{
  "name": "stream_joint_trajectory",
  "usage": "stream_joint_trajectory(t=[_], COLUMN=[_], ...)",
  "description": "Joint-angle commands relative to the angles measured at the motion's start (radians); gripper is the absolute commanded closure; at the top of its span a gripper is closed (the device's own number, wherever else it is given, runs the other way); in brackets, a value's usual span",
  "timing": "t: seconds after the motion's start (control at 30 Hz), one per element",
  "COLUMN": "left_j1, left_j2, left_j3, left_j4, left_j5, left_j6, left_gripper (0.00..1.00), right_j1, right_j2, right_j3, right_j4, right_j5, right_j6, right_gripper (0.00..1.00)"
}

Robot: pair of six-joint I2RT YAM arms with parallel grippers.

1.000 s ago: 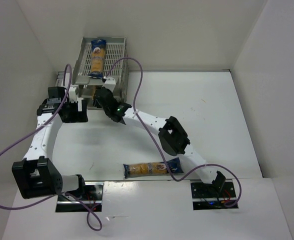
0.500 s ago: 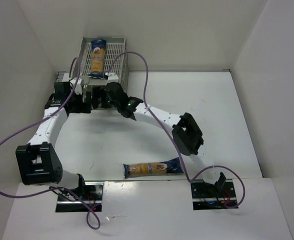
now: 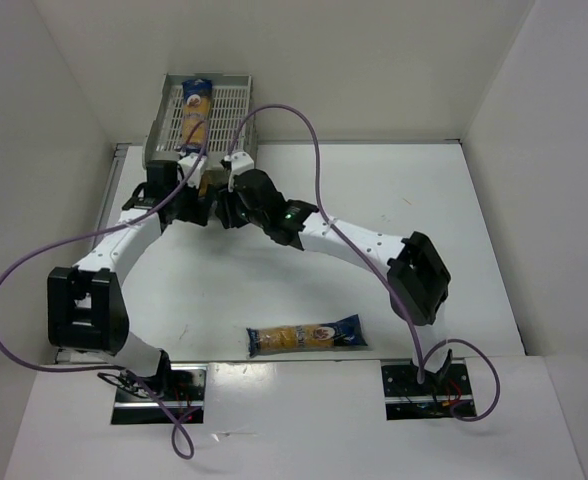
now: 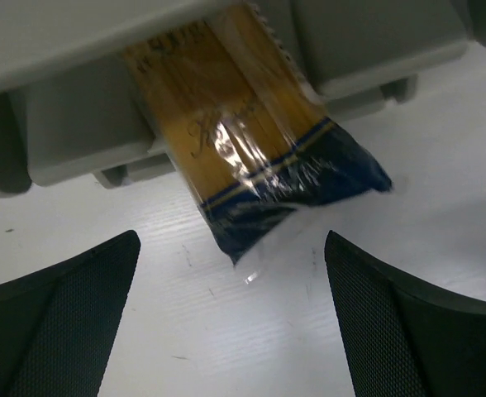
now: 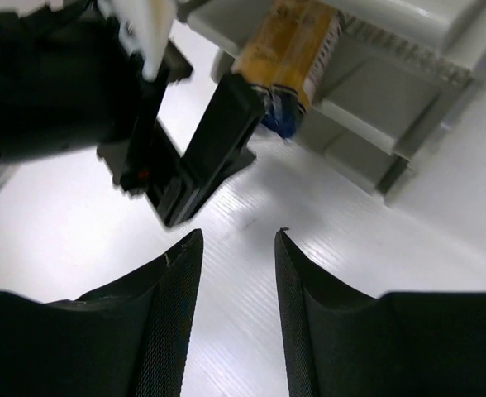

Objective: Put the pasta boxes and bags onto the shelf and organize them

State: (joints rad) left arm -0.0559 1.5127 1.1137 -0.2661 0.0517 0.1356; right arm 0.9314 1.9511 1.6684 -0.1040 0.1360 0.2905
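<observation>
The grey shelf stands at the far left of the table. One pasta packet lies on its top tier. A second packet sticks out of a lower tier, its dark blue end hanging over the table; it also shows in the right wrist view. A third packet lies flat near the front edge. My left gripper is wide open and empty, with the blue end just ahead of its jaws. My right gripper is open and empty beside it.
The left gripper's black finger stands close in front of my right gripper. White walls enclose the table on the left, back and right. Purple cables loop over both arms. The two wrists are close together at the shelf front.
My left gripper has swung right to the shelf's front, facing the protruding packet. My right gripper has drawn back to the right of that packet, and its arm has stretched further out.
</observation>
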Motion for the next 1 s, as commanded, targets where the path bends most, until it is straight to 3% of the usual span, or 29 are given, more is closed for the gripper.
stream_joint_trajectory(t=[0.0,0.27,0.57,0.67,0.7,0.73,0.8,0.9,0.97], left_j1=[-0.013,-0.013,-0.013,-0.013,-0.013,-0.013,-0.013,-0.013,-0.013], left_j2=[0.056,0.08,0.153,0.167,0.144,0.132,0.088,0.017,-0.015], left_j3=[0.012,0.023,0.142,0.153,0.141,0.112,0.081,0.032,0.032], left_j4=[0.145,0.375,0.3,0.268,0.257,0.242,0.17,0.061,-0.028], left_j5=[-0.206,-0.466,-0.346,-0.326,-0.316,-0.306,-0.271,-0.198,-0.139], left_j6=[0.053,0.173,0.041,0.029,0.029,0.029,0.029,0.0,-0.02], left_gripper=[0.01,0.01,0.01,0.01,0.01,0.01,0.01,0.01,0.01], right_j1=[0.0,-0.009,-0.009,-0.009,-0.009,-0.019,-0.019,-0.028,-0.042], right_j2=[-0.077,-0.106,-0.115,-0.158,-0.173,-0.185,-0.227,-0.294,-0.325], right_j3=[-0.041,-0.085,-0.113,-0.174,-0.199,-0.243,-0.278,-0.36,-0.409], right_j4=[0.05,0.073,0.073,0.073,0.073,0.034,-0.054,-0.239,-0.406], right_j5=[0.031,0.063,0.044,-0.057,-0.091,-0.198,-0.307,-0.413,-0.463], right_j6=[-0.06,-0.07,-0.102,-0.244,-0.295,-0.354,-0.578,-0.772,-0.986], right_gripper=[0.54,0.57,0.57,0.42,0.33,0.13,0.0,0.0,0.0])
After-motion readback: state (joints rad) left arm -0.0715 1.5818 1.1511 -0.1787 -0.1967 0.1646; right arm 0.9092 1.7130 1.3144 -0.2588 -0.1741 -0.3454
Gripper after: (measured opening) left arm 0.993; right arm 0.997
